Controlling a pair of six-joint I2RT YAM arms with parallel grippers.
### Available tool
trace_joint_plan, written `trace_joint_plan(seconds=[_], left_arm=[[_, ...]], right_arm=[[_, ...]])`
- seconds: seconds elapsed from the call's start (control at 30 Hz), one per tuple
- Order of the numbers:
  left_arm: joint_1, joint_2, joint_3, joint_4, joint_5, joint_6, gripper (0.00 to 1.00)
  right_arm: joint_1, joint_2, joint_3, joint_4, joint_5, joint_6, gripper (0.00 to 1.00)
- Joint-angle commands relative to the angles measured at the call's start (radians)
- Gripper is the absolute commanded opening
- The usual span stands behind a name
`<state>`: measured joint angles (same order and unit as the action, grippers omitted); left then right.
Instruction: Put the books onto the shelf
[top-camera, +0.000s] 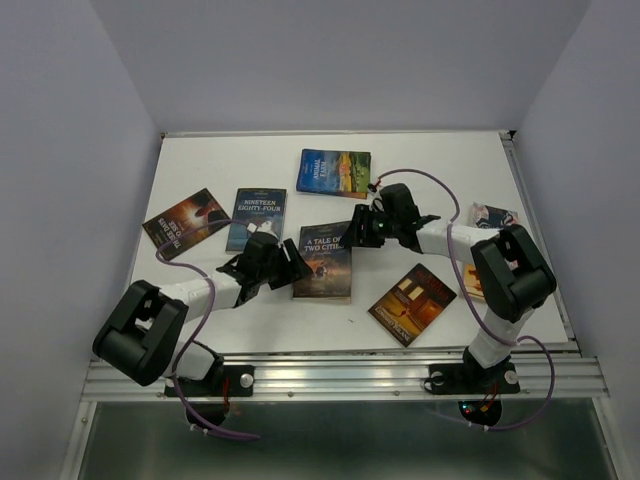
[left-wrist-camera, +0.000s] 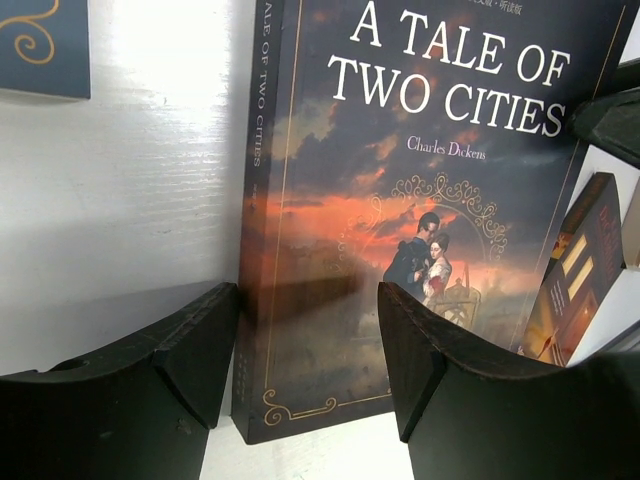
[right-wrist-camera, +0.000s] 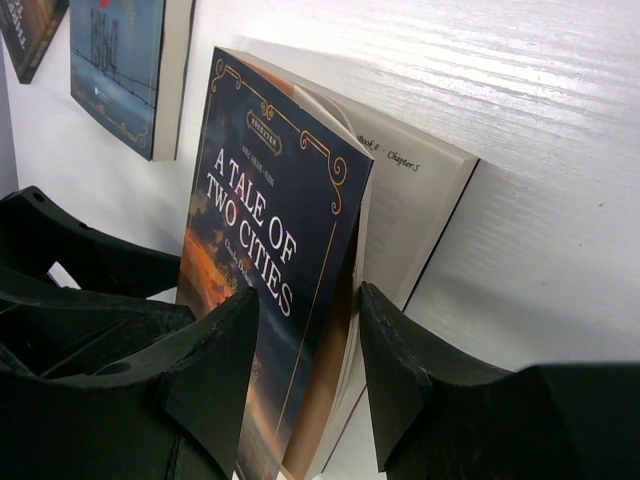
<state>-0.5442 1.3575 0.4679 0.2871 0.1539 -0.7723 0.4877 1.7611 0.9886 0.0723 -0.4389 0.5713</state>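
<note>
"A Tale of Two Cities" (top-camera: 323, 263) lies face up near the middle of the white table (top-camera: 220, 160), its title reading toward the arms. Its front cover is lifted at the far right corner, tilted up off the page block, so that a printed chapter page shows beneath. The right gripper (right-wrist-camera: 308, 310) reaches in from the right and straddles this raised cover. Its jaws stand apart with the cover between them, but whether the pads actually press it cannot be told. The left gripper (left-wrist-camera: 305, 310) sits low at the book's near left corner with its jaws apart. One finger is over the bare table beside the spine, the other over the cover, and neither visibly clamps. "Nineteen Eighty-Four" (top-camera: 257, 217) lies flat just left of the central volume. A blue landscape-cover book (top-camera: 334, 172) lies beyond it, and a dark book with an orange glow (top-camera: 186, 222) farther left. An orange-brown book (top-camera: 412, 303) rests to the near right, and a pale-covered book (top-camera: 495, 215) at the right edge.
</note>
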Motion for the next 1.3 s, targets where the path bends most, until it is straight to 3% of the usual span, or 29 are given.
trace_joint_plan(seconds=[0.0, 0.23, 0.47, 0.53, 0.8, 0.9, 1.03, 1.1, 1.27], left_arm=[[-0.016, 0.015, 0.043, 0.04, 0.026, -0.007, 0.68], [-0.017, 0.028, 0.052, 0.04, 0.026, -0.008, 0.68], [-0.017, 0.048, 0.064, 0.047, 0.032, -0.007, 0.68], [-0.017, 0.046, 0.064, 0.058, 0.038, -0.005, 0.68], [-0.01, -0.017, 0.02, 0.078, 0.023, -0.031, 0.69], [0.012, -0.057, -0.014, 0.083, 0.021, -0.045, 0.74], [0.043, -0.144, -0.066, 0.101, 0.018, -0.073, 0.92], [0.056, -0.168, -0.078, 0.121, 0.015, -0.079, 0.96], [0.078, -0.204, -0.095, 0.165, 0.015, -0.079, 0.99]], right_arm=[[0.031, -0.017, 0.042, -0.043, 0.015, -0.022, 0.5], [0.075, -0.04, 0.087, -0.157, 0.137, -0.071, 0.51], [0.075, -0.012, 0.073, -0.103, -0.001, -0.036, 0.47], [0.075, 0.001, 0.064, -0.086, -0.03, -0.016, 0.4], [0.075, 0.057, 0.079, -0.083, -0.009, 0.022, 0.32], [0.075, 0.066, 0.082, -0.085, -0.004, 0.033, 0.24], [0.075, 0.031, 0.102, -0.04, -0.046, 0.038, 0.07], [0.075, 0.008, 0.123, -0.034, -0.067, 0.038, 0.02], [0.075, -0.06, 0.14, -0.028, -0.133, 0.041, 0.01]])
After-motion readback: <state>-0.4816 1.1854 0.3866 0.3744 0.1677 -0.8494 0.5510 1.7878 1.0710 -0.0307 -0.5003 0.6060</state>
